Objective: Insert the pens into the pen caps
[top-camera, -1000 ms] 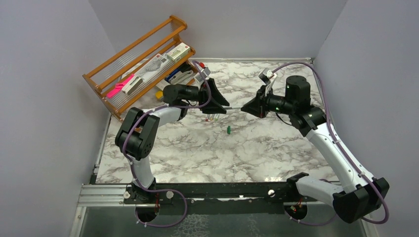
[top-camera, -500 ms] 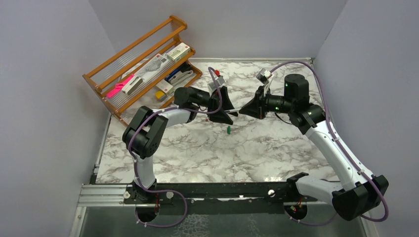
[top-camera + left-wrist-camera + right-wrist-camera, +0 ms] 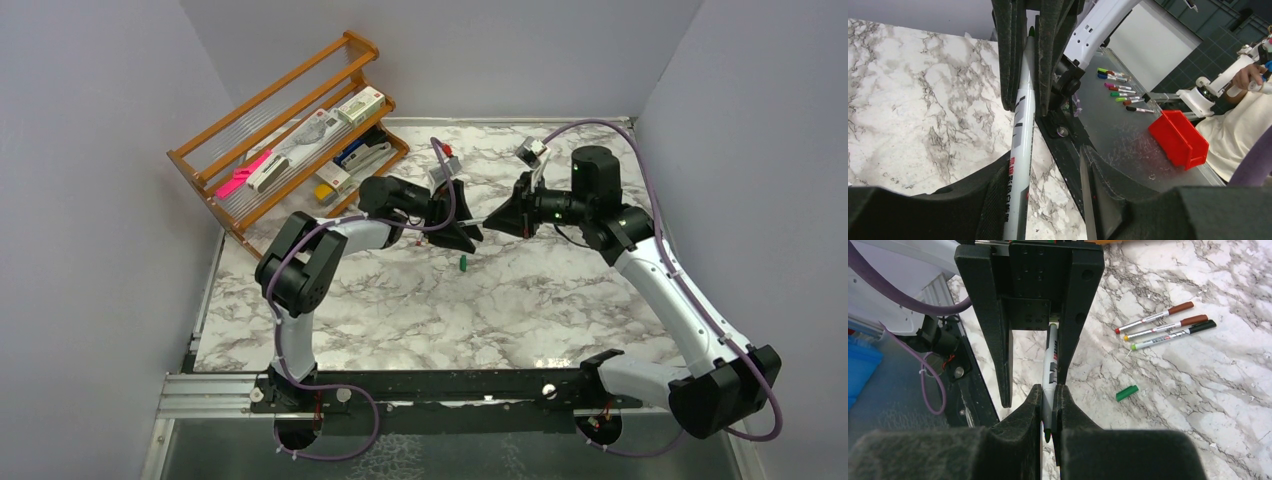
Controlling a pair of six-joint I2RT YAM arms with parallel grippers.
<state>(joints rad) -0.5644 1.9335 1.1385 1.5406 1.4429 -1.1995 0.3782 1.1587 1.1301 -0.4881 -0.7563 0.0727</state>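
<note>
My right gripper (image 3: 501, 220) (image 3: 1049, 392) is shut on a white-grey pen (image 3: 1052, 352) and holds it level above the table, its dark green tip poking out behind the pads. My left gripper (image 3: 465, 226) (image 3: 1045, 175) is open around the pen's other end. The pen (image 3: 1020, 125) lies against one of its fingers (image 3: 990, 200), and the other finger stands apart. A loose green cap (image 3: 464, 263) (image 3: 1126, 393) lies on the marble below. Three thin pens (image 3: 1163, 326), two with red-brown caps and one with a dark cap, lie side by side on the table.
A wooden rack (image 3: 290, 130) with boxes and a pink marker (image 3: 243, 175) stands at the back left. Grey walls close in the table on three sides. Beyond the table edge are a red bin (image 3: 1178, 137) and several spare markers (image 3: 1120, 90).
My left gripper has moved right, toward the right gripper, and its open jaws now sit around the free end of the pen. The right gripper has stayed almost still with the pen.
</note>
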